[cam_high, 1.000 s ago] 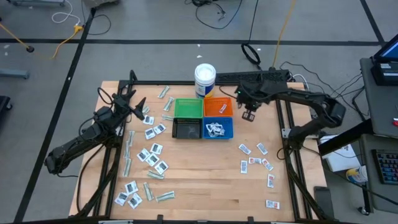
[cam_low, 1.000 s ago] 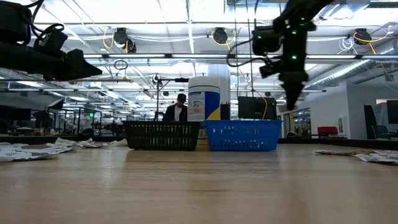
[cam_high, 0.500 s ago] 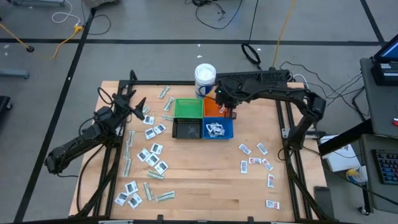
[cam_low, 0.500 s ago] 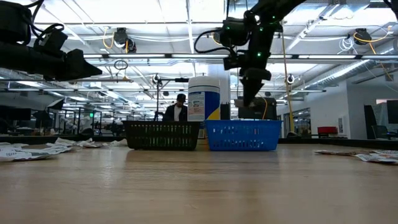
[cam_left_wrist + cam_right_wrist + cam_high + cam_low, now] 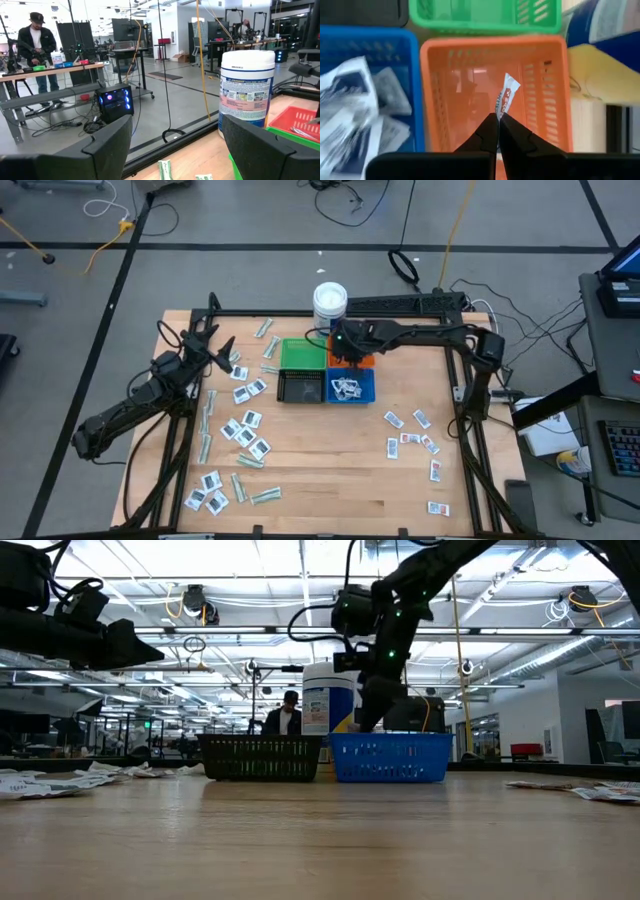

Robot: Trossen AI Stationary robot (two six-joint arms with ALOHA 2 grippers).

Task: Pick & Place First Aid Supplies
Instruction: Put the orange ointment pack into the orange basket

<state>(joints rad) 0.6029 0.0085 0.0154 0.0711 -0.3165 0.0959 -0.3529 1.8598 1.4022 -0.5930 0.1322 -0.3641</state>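
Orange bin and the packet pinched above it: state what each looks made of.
Orange bin: looks like moulded plastic, slightly glossy, judging by its slotted walls and rounded rim. Packet, held by the right gripper: probably paper or foil-paper sachet, matte white with red print; thin and flat, bending slightly. Exact material uncertain.

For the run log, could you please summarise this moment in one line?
right gripper: shut on red-print packet, above orange bin | left gripper: open, waiting at table's left

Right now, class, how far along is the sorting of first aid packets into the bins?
Done: several packets lie in the blue bin. In hand: the right gripper, shut on a red-print packet, hangs over the orange bin. Left: dozens of loose packets on the table; the left gripper waits open.
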